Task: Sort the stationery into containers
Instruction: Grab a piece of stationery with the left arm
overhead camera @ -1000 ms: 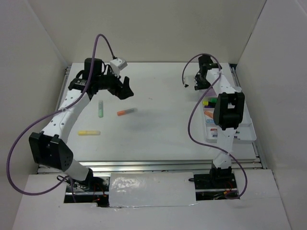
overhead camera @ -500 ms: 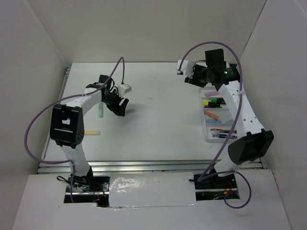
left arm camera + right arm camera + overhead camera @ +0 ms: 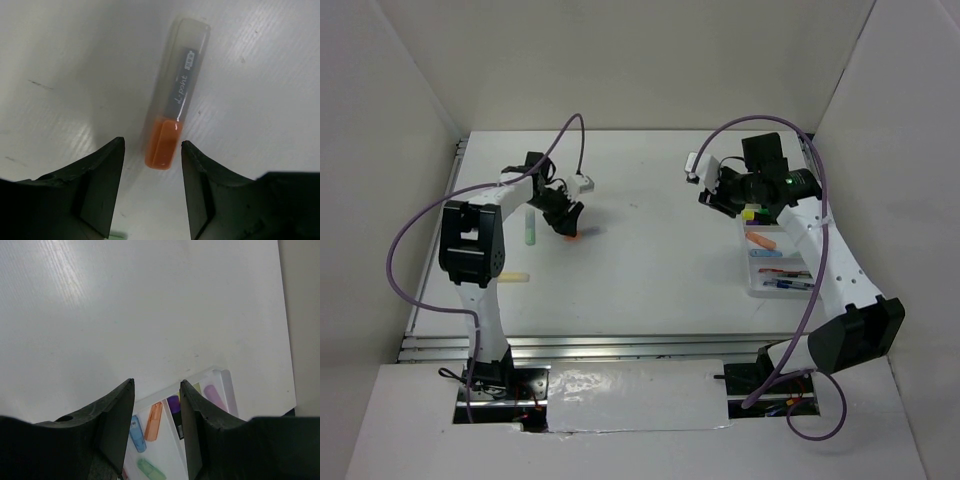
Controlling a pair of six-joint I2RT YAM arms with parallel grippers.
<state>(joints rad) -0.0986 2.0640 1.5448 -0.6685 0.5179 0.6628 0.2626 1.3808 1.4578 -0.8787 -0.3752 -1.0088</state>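
Observation:
An orange marker [image 3: 172,100] with a clear cap lies flat on the white table; it also shows in the top view [image 3: 577,237]. My left gripper [image 3: 152,145] is open and low over it, its orange end between the fingertips, not gripped. In the top view the left gripper [image 3: 566,220] stands at the table's left middle. A pale green marker [image 3: 530,230] and a yellow marker [image 3: 510,276] lie to its left. My right gripper [image 3: 156,382] is open and empty, above the table just left of the white tray [image 3: 155,399]. The top view shows the right gripper [image 3: 710,193] and tray [image 3: 748,285].
In the tray lie an orange marker [image 3: 153,421], a blue one [image 3: 136,432], a green one [image 3: 150,469], a purple-capped black highlighter [image 3: 173,405] and a pastel purple marker [image 3: 214,396]. White walls enclose the table at the back and sides. Purple cables loop above both arms.
My left gripper has swung in and come down over the orange marker. My right gripper has moved from the far end of the tray to just left of it.

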